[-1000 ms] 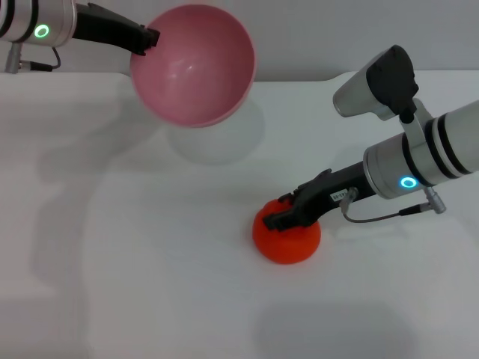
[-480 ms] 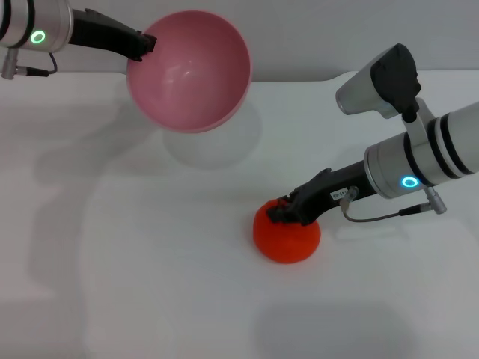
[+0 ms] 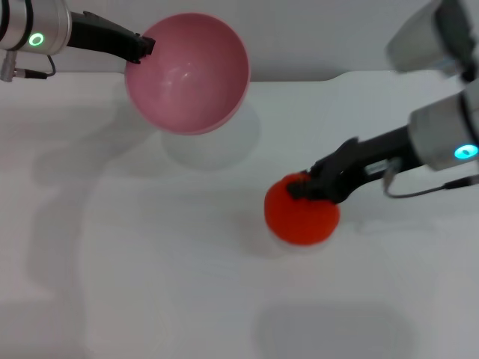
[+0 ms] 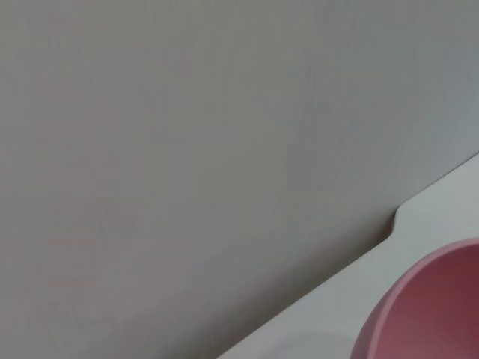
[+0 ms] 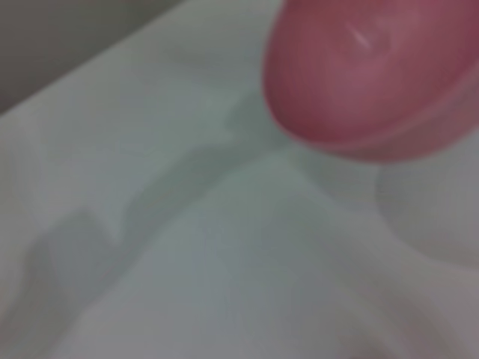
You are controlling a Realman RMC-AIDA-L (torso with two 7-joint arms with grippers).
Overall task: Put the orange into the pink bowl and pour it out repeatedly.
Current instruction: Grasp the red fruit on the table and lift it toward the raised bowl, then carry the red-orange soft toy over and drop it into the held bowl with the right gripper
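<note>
Gripping the orange [image 3: 301, 220] from above and to the robot's right: right gripper [image 3: 303, 188], jaws pressed into the top of the fruit, apparently clamped on it, though the fingertips merge into one dark mass in the head view and the exact contact cannot be made out. Orange sitting near the middle of the table [image 3: 150, 284], low over it or just off it; hard to say which, with only a faint shadow beneath.

Holding the bowl [image 3: 187, 72] by its rim: left gripper [image 3: 142, 47], closed on the edge nearest the left arm. Bowl up off the table at the far left, tipped so the open mouth faces the head camera, nothing inside. Shadow of it on the table just below. Well apart from the orange.

Judged step: carrying the fruit across and dropping it in.

Risks from here:
- Shallow top pinch on a round, lumpy skin; could slip or roll out during the swing across.
- Bowl tilted steeply; released against the sloping wall, likely to bounce or roll straight back out over the lower rim.
- Single-point rim hold; impact of the fruit could twist the bowl in the fingers.
- Two arms closing on the same spot; possible knock of gripper against rim.
</note>
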